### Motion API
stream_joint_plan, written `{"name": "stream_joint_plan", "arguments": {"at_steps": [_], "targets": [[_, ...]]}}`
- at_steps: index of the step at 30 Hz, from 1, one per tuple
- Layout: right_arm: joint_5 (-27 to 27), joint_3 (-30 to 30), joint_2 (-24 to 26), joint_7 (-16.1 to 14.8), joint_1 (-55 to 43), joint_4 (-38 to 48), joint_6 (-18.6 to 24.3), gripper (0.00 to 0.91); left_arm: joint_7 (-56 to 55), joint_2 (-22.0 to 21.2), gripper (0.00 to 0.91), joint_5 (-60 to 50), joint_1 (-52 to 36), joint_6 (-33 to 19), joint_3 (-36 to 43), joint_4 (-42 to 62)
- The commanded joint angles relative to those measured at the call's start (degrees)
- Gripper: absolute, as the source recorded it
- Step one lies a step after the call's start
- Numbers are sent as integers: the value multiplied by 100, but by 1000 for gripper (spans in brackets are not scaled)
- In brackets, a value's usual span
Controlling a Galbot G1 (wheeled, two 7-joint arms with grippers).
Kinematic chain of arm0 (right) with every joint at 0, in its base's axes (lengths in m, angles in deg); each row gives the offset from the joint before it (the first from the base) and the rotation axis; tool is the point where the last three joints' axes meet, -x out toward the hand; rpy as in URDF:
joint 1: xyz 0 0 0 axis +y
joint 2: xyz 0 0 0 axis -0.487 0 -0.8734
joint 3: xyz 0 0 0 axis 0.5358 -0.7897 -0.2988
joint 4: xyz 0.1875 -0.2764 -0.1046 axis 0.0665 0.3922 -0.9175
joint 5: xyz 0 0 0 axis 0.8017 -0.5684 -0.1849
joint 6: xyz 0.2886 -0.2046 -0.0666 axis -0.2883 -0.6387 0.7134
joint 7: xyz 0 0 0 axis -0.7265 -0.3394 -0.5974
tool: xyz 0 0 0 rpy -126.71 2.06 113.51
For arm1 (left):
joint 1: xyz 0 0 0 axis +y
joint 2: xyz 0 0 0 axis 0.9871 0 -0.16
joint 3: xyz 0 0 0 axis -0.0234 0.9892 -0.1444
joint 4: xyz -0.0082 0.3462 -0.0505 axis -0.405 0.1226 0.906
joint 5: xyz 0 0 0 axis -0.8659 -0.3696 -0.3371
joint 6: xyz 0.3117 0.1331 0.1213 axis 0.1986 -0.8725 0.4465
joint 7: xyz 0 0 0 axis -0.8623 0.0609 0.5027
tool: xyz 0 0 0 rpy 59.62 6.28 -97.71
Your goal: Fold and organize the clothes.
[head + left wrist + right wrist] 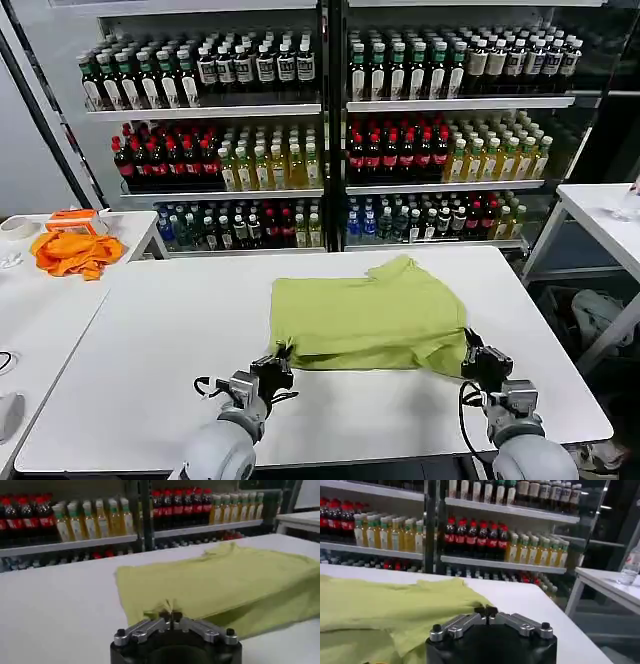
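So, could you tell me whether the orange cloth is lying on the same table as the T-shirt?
No, the orange cloth lies on a separate side table.

Light yellow-green T-shirt [368, 318], soft fabric, folded over to rough rectangle, lying flat w/ wrinkles on white surface [150, 350], centre-right, one sleeve sticking out at far edge, near-right corner bunched, near-left corner slightly lifted

Both arms end in rounded silver-grey wrist housings topped by black gripper heads. The left gripper [273, 366] has a thin black cable looping off its left side; the right gripper [484, 362] has a black cable curving down along its left. In the wrist views each gripper has a glossy black base and two silver metal linkage bars with a black screw at each outer end.
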Motion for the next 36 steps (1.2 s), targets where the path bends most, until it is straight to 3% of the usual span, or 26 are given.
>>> {"name": "stream_joint_plan", "arguments": {"at_steps": [1,4,6,7,8,24,33,34,35,36], "targets": [[-95,-219,90,-15,-404,480,53,0,-64,-80,40,-110,-237,-21,84,349],[-110,-286,119,-39,-456,526,50,0,-57,-68,71,-150,-229,-20,86,416],[-129,-321,124,-55,-500,548,-13,0,-44,-55,141,-110,-194,-19,67,402],[-129,-326,121,-55,-507,547,-64,635,-33,-53,453,-90,-184,-11,64,372],[-131,-330,115,-60,-511,536,-135,907,-28,-57,907,-64,-153,0,57,331],[125,436,-109,-157,779,-317,-164,907,-23,-29,907,42,528,-194,-206,-95],[605,562,-183,36,729,175,-540,907,-121,4,907,87,388,-171,-197,45],[610,539,-194,35,721,210,-530,715,-153,13,554,156,356,-209,-195,71],[602,520,-202,36,715,235,-515,504,-193,25,292,186,334,-263,-191,96],[581,487,-214,50,702,276,-476,181,-204,44,91,220,308,-314,-184,114]]}}
